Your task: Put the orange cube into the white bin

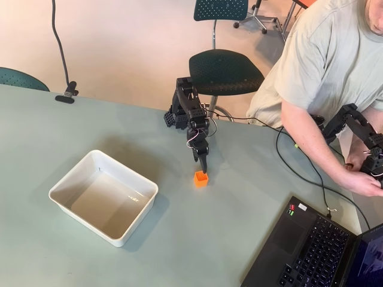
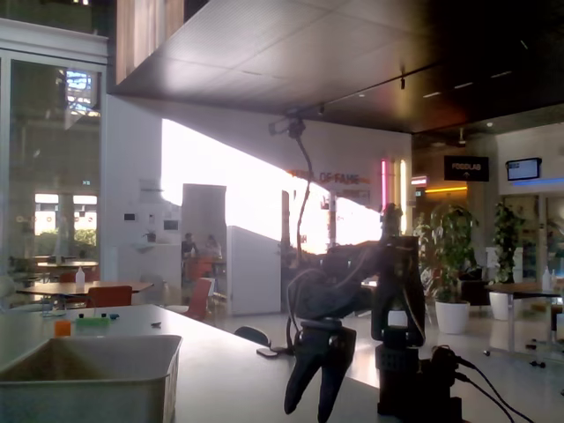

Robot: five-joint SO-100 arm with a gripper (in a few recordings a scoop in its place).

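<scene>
Right of the white bin (image 1: 103, 198) in the overhead view, I see the orange cube (image 1: 200, 179) sitting on the pale green table (image 1: 191, 251), apart from the bin with bare tabletop between them. My black arm (image 1: 190, 116) reaches from its base at the table's far edge toward the cube, and the gripper (image 1: 203, 165) points down with its tips just at the cube's far side, still a few centimetres above it; I cannot tell from above how wide the jaws stand, but they have no hold on the cube. In the fixed view, low at table level, I see the gripper (image 2: 315, 407) as a dark silhouette to the right of the bin (image 2: 88, 374), with two fingers hanging down and a gap between them, and it is wide open, though the tips run off the bottom of the frame. The bin sits upright with nothing in it. Well right of the bin, near the table's corner in the overhead view, a laptop (image 1: 323, 251) lies open, and a black cable (image 1: 299, 167) runs across the table from the arm's base toward it
</scene>
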